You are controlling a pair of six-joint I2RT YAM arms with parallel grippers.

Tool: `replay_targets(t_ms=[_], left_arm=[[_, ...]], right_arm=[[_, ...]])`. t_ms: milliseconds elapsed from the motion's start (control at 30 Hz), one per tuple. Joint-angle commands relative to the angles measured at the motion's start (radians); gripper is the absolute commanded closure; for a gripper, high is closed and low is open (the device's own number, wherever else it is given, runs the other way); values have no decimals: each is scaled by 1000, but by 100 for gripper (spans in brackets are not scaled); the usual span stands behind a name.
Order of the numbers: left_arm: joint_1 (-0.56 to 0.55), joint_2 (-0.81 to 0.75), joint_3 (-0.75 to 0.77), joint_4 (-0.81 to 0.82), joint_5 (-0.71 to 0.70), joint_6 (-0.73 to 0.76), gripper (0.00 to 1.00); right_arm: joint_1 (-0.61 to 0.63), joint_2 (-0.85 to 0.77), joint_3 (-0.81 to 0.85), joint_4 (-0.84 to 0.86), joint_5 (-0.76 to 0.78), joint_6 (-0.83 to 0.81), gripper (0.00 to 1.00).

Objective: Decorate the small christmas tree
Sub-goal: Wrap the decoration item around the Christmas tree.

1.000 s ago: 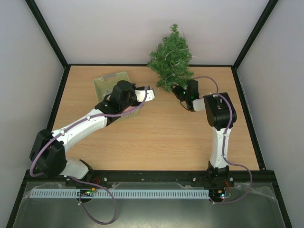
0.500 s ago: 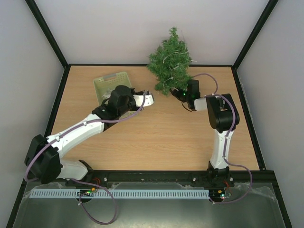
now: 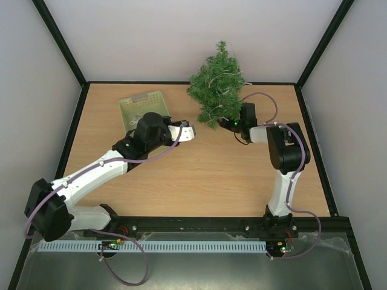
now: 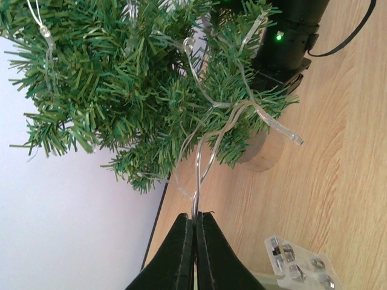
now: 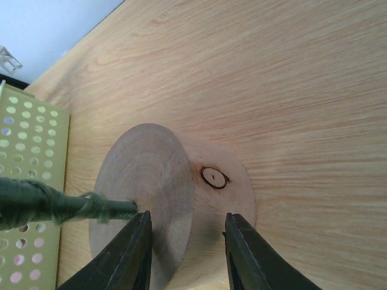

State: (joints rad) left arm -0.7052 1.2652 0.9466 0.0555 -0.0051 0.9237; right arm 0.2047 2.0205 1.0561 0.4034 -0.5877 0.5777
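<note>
The table (image 3: pixel 199 175) is pale wood with fine grain running left to right, bordered by a thin black edge (image 3: pixel 139 83). Plain off-white panels enclose it: a left wall (image 3: pixel 30 90), a far wall (image 3: pixel 151 42) and a right wall (image 3: pixel 360 90), joined by black corner posts (image 3: pixel 62 42). Along the near side runs a black rail (image 3: pixel 199 225), then a white slotted strip (image 3: pixel 181 246) on a grey metal ledge (image 3: pixel 199 272). The light is soft and even.

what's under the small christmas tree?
A round wooden base, the trunk set into it, the right tool clamped across it. From the top camera the branches hide the base; whether it sits flat on the table is covered.
</note>
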Motion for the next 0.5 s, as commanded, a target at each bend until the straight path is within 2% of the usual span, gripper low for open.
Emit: replay_targets(t_ms=[0,467], left_arm=[[-16,-43,-25,-10,40,11,98],[-95,-89,-59,-56,25,-20,98]], right_arm=[[7,21,-77,-252,36,-104,70],[8,-92,-169,-338,122,-215,70]])
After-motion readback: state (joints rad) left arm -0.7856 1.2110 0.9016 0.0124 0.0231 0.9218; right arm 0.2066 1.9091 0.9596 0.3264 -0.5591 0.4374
